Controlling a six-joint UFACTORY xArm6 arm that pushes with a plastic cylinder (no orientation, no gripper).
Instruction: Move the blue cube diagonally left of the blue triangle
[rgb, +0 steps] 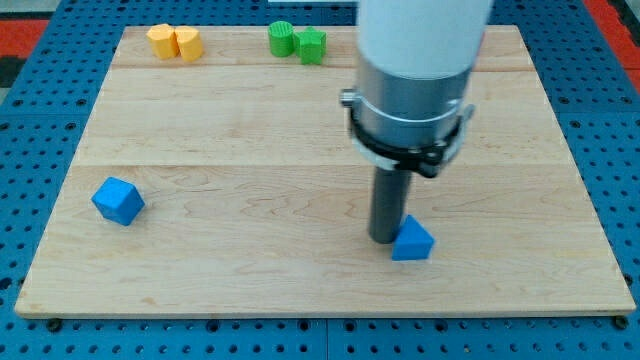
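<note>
The blue cube (118, 200) sits near the left edge of the wooden board. The blue triangle (412, 241) lies low in the view, right of the middle. My tip (385, 237) stands right against the triangle's left side, far to the right of the cube. The arm's white and grey body (415, 70) rises above the tip and hides part of the board behind it.
Two yellow blocks (175, 42) stand together at the top left. Two green blocks (297, 41) stand together at the top middle. The wooden board (250, 150) lies on a blue pegboard surface (20, 120) that shows around its edges.
</note>
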